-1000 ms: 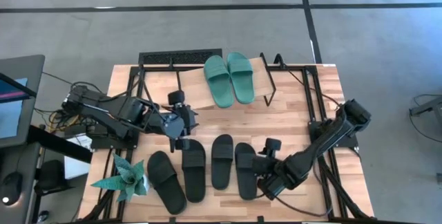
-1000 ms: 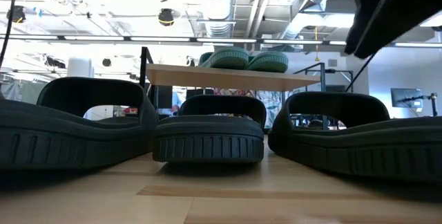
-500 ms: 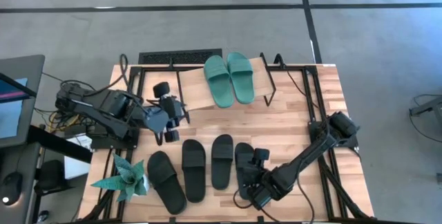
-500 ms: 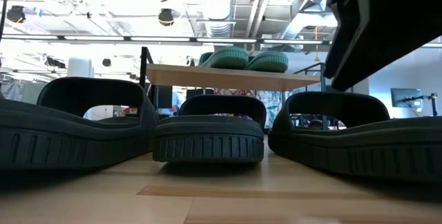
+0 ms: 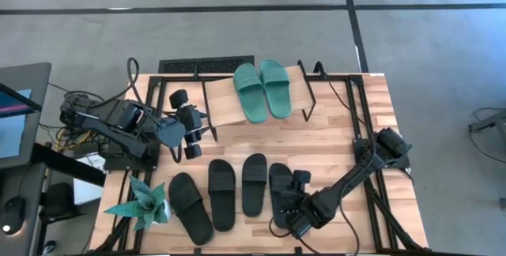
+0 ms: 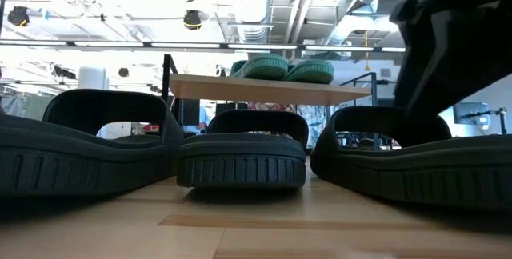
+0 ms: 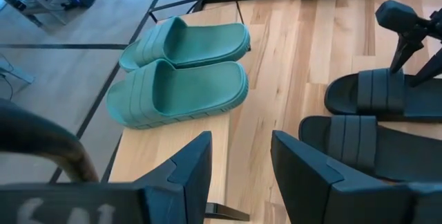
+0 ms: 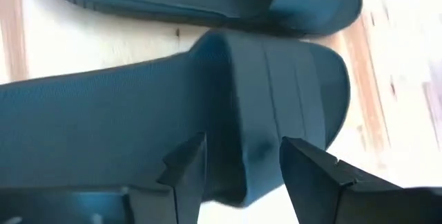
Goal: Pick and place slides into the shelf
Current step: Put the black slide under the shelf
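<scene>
Two teal slides (image 5: pixel 263 90) lie side by side on the shelf's slanted wood plank (image 5: pixel 221 102) at the table's far side; the left wrist view shows them too (image 7: pixel 179 79). Several black slides lie in a row on the table near its front edge. My right gripper (image 5: pixel 286 220) is low over the middle of the rightmost black slide (image 5: pixel 280 186), open, with its fingers straddling the slide's side edge next to the strap (image 8: pixel 290 92). My left gripper (image 5: pixel 194 136) hangs open and empty in the air left of the shelf, pointing toward it (image 7: pixel 242 141). My right gripper comes down slanting onto the rightmost black slide, with one finger (image 8: pixel 185 172) over the footbed and the other (image 8: pixel 311 172) past the side edge by the strap. I cannot tell whether the fingers touch it. The slide lies flat on the table.
A teal paper plant (image 5: pixel 142 205) stands at the near left corner. Black frame rails (image 5: pixel 194 68) run along the table's far edge and sides. The shelf's thin black leg (image 5: pixel 308 98) stands right of the teal slides. Bare wood lies between the shelf and the row of black slides.
My left gripper has risen and drawn back toward the table's left and far edge, away from the black slides. My right gripper has sunk and gone toward the near edge, down over the rightmost black slide's middle. No slide has moved.
</scene>
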Available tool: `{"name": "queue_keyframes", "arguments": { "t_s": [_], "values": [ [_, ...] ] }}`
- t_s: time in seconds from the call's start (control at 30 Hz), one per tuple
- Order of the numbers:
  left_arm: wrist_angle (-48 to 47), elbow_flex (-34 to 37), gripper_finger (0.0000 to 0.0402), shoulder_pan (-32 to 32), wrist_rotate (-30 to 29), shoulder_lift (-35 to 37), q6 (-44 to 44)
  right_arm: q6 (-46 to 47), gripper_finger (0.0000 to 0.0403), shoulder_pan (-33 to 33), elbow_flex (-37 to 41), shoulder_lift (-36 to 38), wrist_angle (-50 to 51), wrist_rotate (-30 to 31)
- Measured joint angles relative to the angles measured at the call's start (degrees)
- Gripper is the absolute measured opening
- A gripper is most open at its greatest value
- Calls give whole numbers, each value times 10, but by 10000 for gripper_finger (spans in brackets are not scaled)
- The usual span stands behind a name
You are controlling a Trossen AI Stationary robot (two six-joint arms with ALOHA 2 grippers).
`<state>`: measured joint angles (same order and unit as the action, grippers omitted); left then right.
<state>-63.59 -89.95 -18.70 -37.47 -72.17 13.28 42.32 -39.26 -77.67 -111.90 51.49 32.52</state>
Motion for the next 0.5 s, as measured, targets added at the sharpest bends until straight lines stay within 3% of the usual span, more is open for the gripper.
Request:
{"name": "queue_keyframes", "arguments": {
  "t_s": [0.33, 0.5],
  "values": [
    [0, 0, 139, 0, -8, 0, 0, -19, 154, 29, 4, -12, -4, 2],
    [1, 0, 139, 0, -8, 0, 1, -26, 113, 29, 1, -25, -4, 10]
  ]
}}
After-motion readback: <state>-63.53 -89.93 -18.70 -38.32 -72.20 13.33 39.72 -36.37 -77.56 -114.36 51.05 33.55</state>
